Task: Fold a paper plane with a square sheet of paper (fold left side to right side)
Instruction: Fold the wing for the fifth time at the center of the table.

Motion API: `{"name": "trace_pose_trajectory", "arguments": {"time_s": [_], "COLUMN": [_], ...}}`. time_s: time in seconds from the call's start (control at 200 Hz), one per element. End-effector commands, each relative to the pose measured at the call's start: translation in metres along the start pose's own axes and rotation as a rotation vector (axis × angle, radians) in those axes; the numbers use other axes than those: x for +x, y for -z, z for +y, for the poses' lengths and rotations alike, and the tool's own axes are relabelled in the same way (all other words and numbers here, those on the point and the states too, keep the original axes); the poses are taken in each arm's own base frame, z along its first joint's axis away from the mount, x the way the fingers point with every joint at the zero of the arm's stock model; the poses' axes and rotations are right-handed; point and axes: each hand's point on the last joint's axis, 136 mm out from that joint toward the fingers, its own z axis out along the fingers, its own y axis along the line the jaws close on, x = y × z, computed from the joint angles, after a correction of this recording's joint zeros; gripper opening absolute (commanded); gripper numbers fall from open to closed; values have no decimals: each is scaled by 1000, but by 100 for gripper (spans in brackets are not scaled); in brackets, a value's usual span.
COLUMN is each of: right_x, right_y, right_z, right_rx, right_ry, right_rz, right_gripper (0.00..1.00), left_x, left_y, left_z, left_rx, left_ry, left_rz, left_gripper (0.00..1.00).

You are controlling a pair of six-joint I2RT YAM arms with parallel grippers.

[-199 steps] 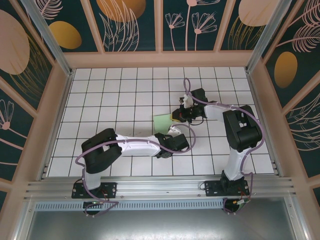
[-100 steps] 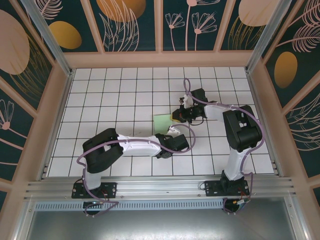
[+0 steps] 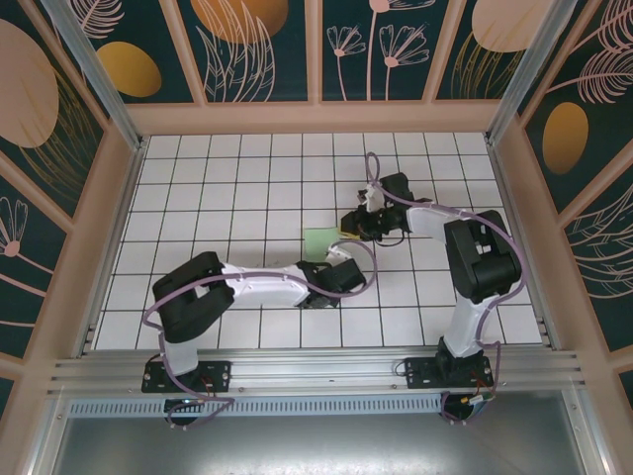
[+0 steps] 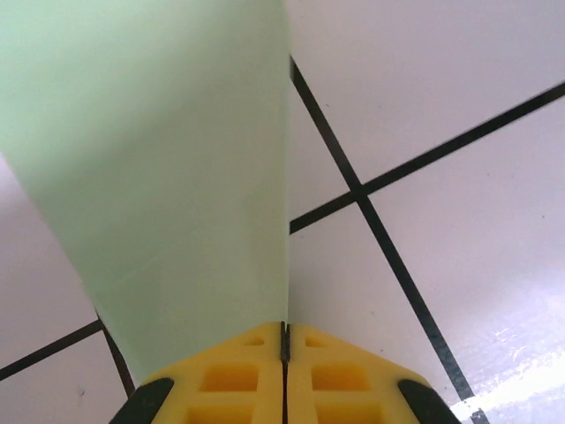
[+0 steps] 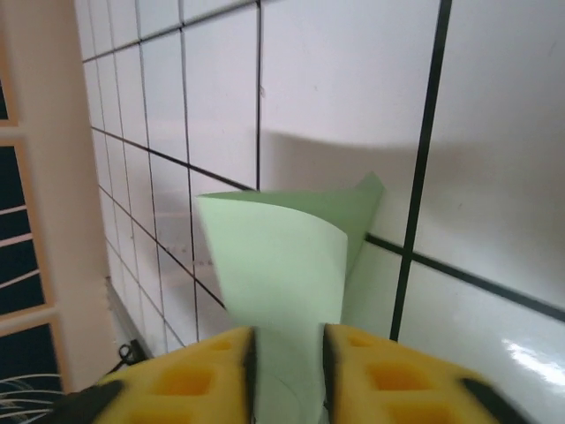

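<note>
1. My left gripper (image 4: 284, 353) has its yellow fingers pressed flat together, with only a hairline seam between them. The right edge of the square sheet of paper (image 3: 319, 240) runs straight down into that seam, so I judge that I am pinching it.
2. My right gripper (image 5: 289, 353) is narrow but not closed. A slim gap shows between its fingers, and the sheet rises through that gap. I cannot tell whether the pads actually touch it.
3. From above, the sheet sits near the middle of the tiled table (image 3: 218, 198), between my two wrists. It lies just beyond the left gripper and just to the left of the right one.
4. In the right wrist view the paper is lifted off the tiles and curls over, with one corner poking out behind the curl.
5. In the left wrist view the sheet stretches away from my fingers, so its long axis follows my reach. From above it looks roughly square.
6. Both arms are at the paper, so neither is nearer. I judge that the fold turns on carrying my held edge rightward, towards the right gripper.
</note>
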Motion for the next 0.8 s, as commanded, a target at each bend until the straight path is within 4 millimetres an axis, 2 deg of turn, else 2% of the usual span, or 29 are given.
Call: {"name": "trace_pose_trajectory", "arguments": {"time_s": [0.0, 0.07, 0.135, 0.15, 0.18, 0.195, 0.26, 0.395, 0.51, 0.706, 0.721, 0.796], "right_x": [-34, -37, -36, -35, -33, -31, -25, -11, 0, 16, 17, 23], "right_y": [46, 65, 77, 80, 84, 85, 89, 87, 84, 78, 77, 72], "right_z": [28, 31, 25, 25, 21, 19, 12, 2, -6, -17, -18, -21], "right_rx": [-14, -4, 12, 13, 20, 24, 32, 35, 40, 38, 36, 24], "right_ry": [132, 156, 161, 163, 163, 160, 158, 154, 143, 127, 126, 115], "right_rz": [-191, -259, -301, -309, -322, -325, -337, -329, -318, -307, -306, -305], "right_gripper": [42, 51, 58, 59, 61, 62, 65, 67, 67, 68, 68, 68], "left_x": [-22, -30, -33, -41, -49, -43, -46, -50, -48, -53, -47, -46], "left_y": [14, 20, 19, 28, 33, 30, 33, 31, 23, 22, 15, 12], "left_z": [-12, -16, -19, -20, -21, -19, -19, -21, -22, -21, -22, -19], "left_rx": [174, 264, 342, 371, 412, 421, 489, 605, 662, 750, 749, 794], "left_ry": [99, 131, 160, 173, 193, 199, 235, 289, 334, 401, 409, 459], "left_rz": [-53, -68, -65, -88, -104, -94, -99, -96, -83, -100, -79, -79], "left_gripper": [7, 8, 8, 8, 8, 8, 8, 7, 6, 4, 4, 3]}}
